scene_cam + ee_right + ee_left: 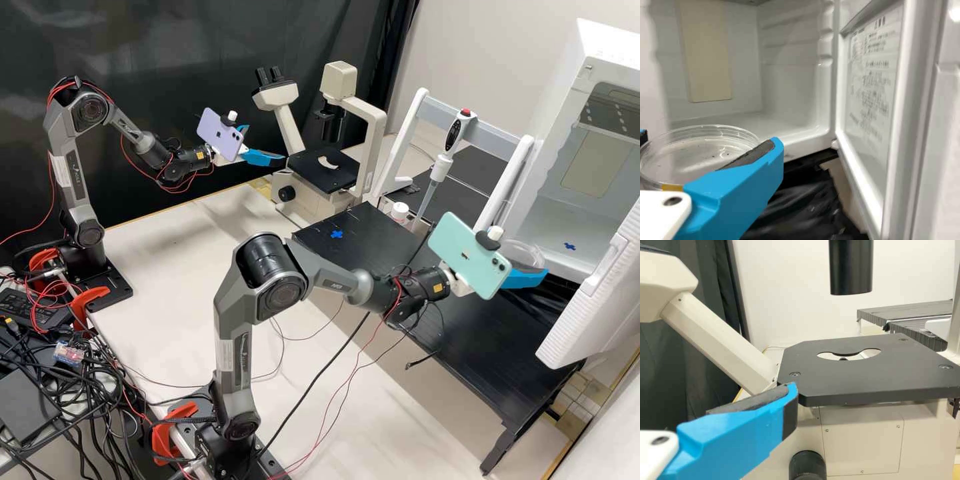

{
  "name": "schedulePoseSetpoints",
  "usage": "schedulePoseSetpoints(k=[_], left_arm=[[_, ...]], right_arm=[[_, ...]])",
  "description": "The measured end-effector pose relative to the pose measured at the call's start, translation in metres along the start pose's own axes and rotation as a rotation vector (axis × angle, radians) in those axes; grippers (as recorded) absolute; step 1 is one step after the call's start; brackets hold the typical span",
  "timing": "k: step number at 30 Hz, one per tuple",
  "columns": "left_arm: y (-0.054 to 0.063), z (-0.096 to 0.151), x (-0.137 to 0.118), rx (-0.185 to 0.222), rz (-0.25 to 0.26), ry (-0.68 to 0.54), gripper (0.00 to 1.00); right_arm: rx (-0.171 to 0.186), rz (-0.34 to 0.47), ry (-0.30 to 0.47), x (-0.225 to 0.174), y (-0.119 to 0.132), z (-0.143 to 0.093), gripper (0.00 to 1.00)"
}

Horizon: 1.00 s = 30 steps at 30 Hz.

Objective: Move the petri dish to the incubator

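- high view: right gripper [535,261] clenched on the dish [522,252], which is held up in front of the incubator [559,90], outside the chamber.
- high view: incubator door [597,287] wide open; blue cross [570,247] on the chamber floor.
- high view: left gripper [265,144] released, fingers apart, beside the microscope [300,193].
- high view: second blue cross on the black platform [373,250]; pipette [455,137] upright on a white frame [493,137] behind it.
- left wrist view: one blue finger [735,435] near the microscope's black stage [855,377]; nothing in its grasp.
- right wrist view: dish clear and round, between the two fingers; chamber's pale inside beyond it, open door alongside.
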Motion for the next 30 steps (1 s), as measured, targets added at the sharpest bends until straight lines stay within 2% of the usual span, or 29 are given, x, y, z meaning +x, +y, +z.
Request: schedulePoseSetpoints(k=[5,9,14,19,22,27,30], left_arm=[[0.0,0.0,0.0,0.0,0.0,0.0,1.0],[0.0,0.0,0.0,0.0,0.0,0.0,1.0],[0.0,0.0,0.0,0.0,0.0,0.0,1.0],[0.0,0.0,0.0,0.0,0.0,0.0,1.0],[0.0,0.0,0.0,0.0,0.0,0.0,1.0],[0.0,0.0,0.0,0.0,0.0,0.0,1.0],[0.0,0.0,0.0,0.0,0.0,0.0,1.0]], right_arm=[[-0.005,0.017,-0.009,0.021,0.009,-0.007,0.0],[-0.014,0.031,-0.038,0.056,0.015,-0.02,0.0],[-0.021,0.014,-0.069,0.089,0.015,-0.031,0.0],[-0.019,-0.028,-0.097,0.122,0.006,-0.03,0.0],[-0.038,-0.044,-0.078,0.141,-0.001,-0.031,0.0],[-0.049,-0.091,-0.083,0.155,-0.019,-0.026,0.0],[-0.056,-0.093,-0.078,0.161,-0.024,-0.025,0.0]])
